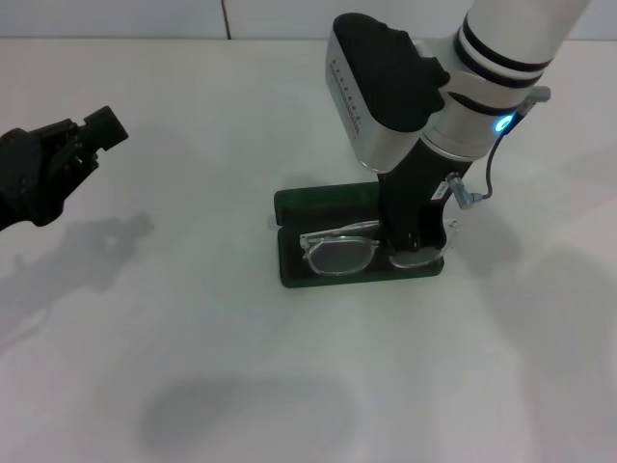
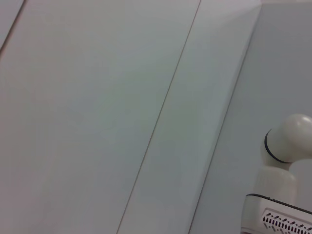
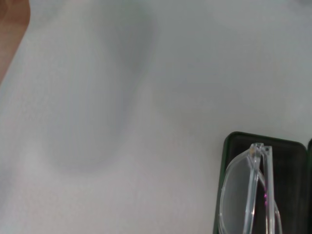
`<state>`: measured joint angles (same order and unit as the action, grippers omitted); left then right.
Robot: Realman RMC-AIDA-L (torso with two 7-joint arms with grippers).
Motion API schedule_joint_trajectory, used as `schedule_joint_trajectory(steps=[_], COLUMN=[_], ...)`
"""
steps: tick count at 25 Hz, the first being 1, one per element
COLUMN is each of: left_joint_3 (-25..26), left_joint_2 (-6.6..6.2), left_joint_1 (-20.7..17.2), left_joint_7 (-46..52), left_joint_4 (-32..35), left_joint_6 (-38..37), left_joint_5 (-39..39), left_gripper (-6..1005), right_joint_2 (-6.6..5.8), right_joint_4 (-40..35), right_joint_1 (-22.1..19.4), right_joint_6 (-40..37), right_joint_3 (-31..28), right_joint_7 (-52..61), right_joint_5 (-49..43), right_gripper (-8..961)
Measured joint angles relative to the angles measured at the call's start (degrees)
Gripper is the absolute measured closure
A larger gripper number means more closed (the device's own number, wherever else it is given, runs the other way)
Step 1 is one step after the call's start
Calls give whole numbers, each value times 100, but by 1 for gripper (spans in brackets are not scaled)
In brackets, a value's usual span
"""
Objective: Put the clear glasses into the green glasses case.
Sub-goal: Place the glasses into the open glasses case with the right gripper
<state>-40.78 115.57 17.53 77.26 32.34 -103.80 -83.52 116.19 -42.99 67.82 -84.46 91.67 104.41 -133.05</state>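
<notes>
The green glasses case (image 1: 292, 268) lies open in the middle of the white table, its lid (image 1: 323, 200) flat toward the back. My right gripper holds the clear glasses (image 1: 339, 253) folded over the front half of the case, lenses facing forward. My right gripper (image 1: 416, 247) stands straight down over the right lens, hiding that end of the frame and part of the case. The right wrist view shows one end of the clear glasses (image 3: 249, 195) over the case (image 3: 287, 152). My left gripper (image 1: 89, 135) hangs far off at the left edge.
White table (image 1: 193, 318) all around the case, with a soft shadow near the front. A thin cable (image 1: 487, 174) loops beside the right wrist. The left wrist view shows only wall panels and a white robot part (image 2: 282, 180).
</notes>
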Motion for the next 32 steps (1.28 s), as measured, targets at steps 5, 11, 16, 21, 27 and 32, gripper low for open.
schedule_joint_trajectory(steps=[5,11,16,21,27,32], left_joint_3=[0,-1,-23,-24,-14,-26], left_joint_2=[22,23,23,30,30,28], left_joint_1=[-9,-22,-31,-70,-91,-92], left_joint_7=[0,-4,-40,-44,-44,-45], left_joint_4=[0,0,-1,-5,-8,-9], left_joint_6=[0,0,0,-1,-8,-21], left_joint_5=[-4,-6,-7,-7,-7,-7], left_gripper=[942,942,942,942,943,943], right_joint_2=[0,0,0,0,0,0], right_joint_4=[2,2,2,2,1,1], right_joint_1=[-23,-42,-58,-58,-58,-69], right_joint_6=[10,27,37,39,76,100], right_joint_3=[0,-29,-35,-42,-30,-40], right_joint_7=[0,0,0,15,30,36], right_joint_5=[0,-1,-1,-2,-2,-2], right_gripper=[896,896,897,891,879,877])
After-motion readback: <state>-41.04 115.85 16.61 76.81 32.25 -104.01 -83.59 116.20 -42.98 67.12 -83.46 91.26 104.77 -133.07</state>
